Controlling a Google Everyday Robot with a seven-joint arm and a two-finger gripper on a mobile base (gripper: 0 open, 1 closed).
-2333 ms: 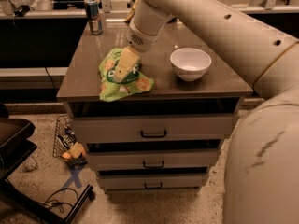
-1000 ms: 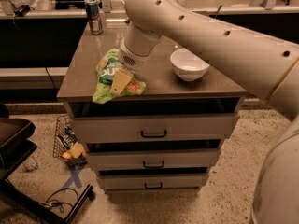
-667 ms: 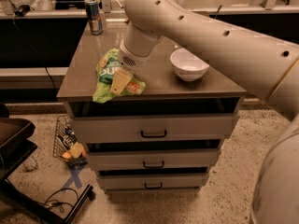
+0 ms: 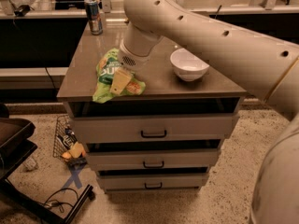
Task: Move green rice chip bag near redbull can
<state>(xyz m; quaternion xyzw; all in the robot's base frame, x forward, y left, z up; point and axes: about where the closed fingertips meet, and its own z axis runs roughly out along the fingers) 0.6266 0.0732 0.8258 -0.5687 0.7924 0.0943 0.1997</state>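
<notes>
The green rice chip bag [image 4: 108, 76] lies crumpled at the front left of the brown cabinet top [image 4: 154, 80], with its lower edge hanging over the front edge. My gripper [image 4: 120, 81] comes down from the big white arm onto the bag's right side, and a yellowish finger [image 4: 120, 80] presses into the bag. The gripper is shut on the bag. The redbull can [image 4: 95, 16] stands upright at the back left corner of the top, well behind the bag and apart from it.
A white bowl [image 4: 188, 64] stands on the right half of the top. Below are three drawers with dark handles [image 4: 153, 134]. A wire basket [image 4: 70, 141] sits on the floor at the left, beside a dark chair [image 4: 14, 139]. A counter runs behind.
The arm swung left and forward, and the bag moved with it toward the front left edge. Over the last second nothing has visibly moved.
</notes>
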